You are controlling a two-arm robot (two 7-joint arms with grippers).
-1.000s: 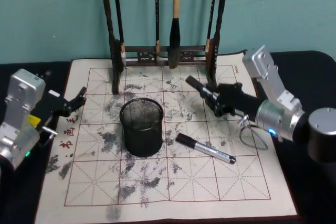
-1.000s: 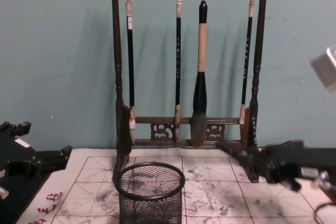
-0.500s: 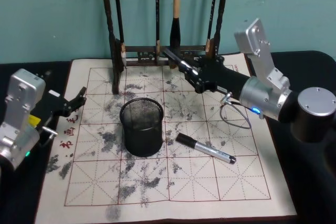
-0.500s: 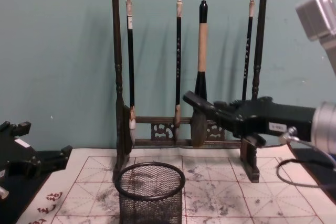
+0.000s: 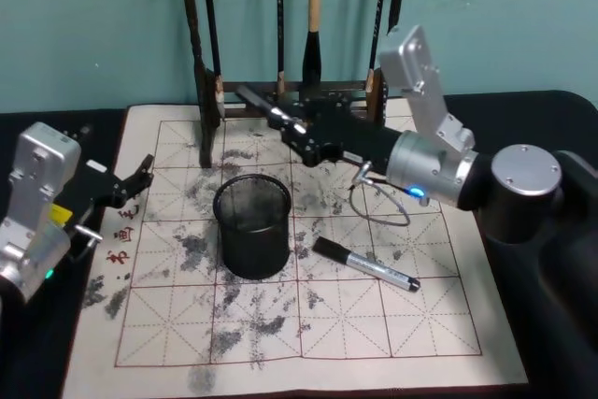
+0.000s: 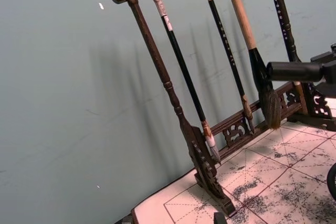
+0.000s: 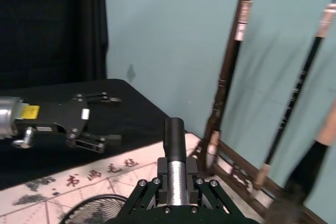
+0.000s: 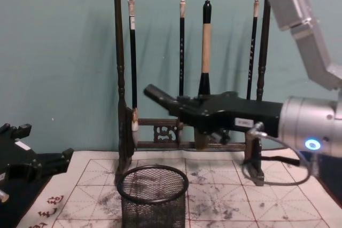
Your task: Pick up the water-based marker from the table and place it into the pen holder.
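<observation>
Right end effector (image 5: pixel 301 130) clamped on water-based marker (image 5: pixel 264 103), above and just behind pen holder (image 5: pixel 252 226). Carry step. Next: centre over rim, tilt marker down, release. Left end effector (image 5: pixel 138 179) parked at tabletop (image 5: pixel 56 123) left, fingers apart.

Top of the brush rack (image 5: pixel 198 72) is cut off by the upper edge of the head view. Base of the pen holder (image 8: pixel 152 209) is cut by the chest view's bottom edge. Barrel of the water-based marker (image 7: pixel 175 140) is mostly hidden inside the right gripper (image 7: pixel 177 179) jaws. Arm behind the left gripper (image 5: pixel 140 179) runs off the head view's left edge. Blurred brush head (image 7: pixel 307 169), lower right of the right wrist view. The red characters (image 5: pixel 120 231) on the mat (image 5: pixel 392 324) are too small to read.
</observation>
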